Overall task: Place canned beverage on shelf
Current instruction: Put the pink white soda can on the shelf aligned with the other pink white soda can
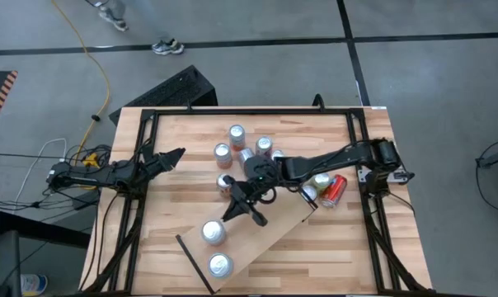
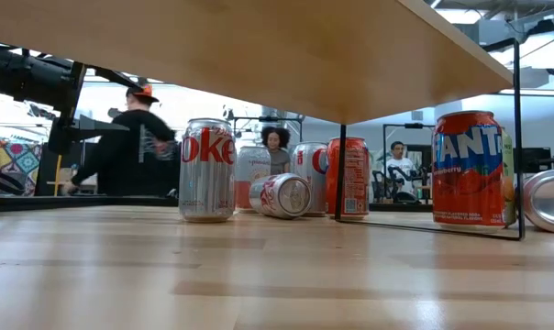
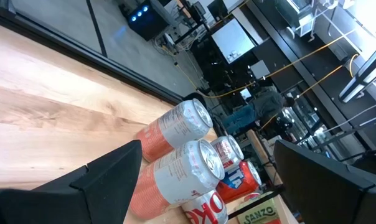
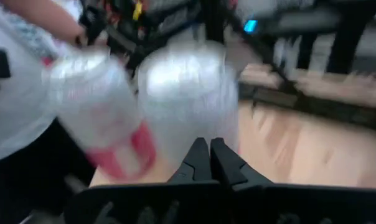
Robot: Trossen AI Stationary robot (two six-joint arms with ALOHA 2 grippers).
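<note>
The pale wood shelf (image 1: 270,233) lies aslant across the table's near half. In the low view its board (image 2: 259,46) stands raised on thin black legs. Two silver cans (image 1: 213,232) (image 1: 220,265) stand upright on its near-left end. Several more cans (image 1: 232,132) stand in a group at the table's middle, and a red can (image 1: 333,190) lies on its side at the right. My right gripper (image 1: 232,213) is over the shelf's far edge, and its fingers (image 4: 210,144) are shut and empty. My left gripper (image 1: 176,155) is open at the table's left.
In the low view a Diet Coke can (image 2: 206,170) and a Fanta can (image 2: 467,170) stand upright, and a silver can (image 2: 282,194) lies on its side between them. Black frame rails (image 1: 138,206) run along the table's sides. People show in the room beyond.
</note>
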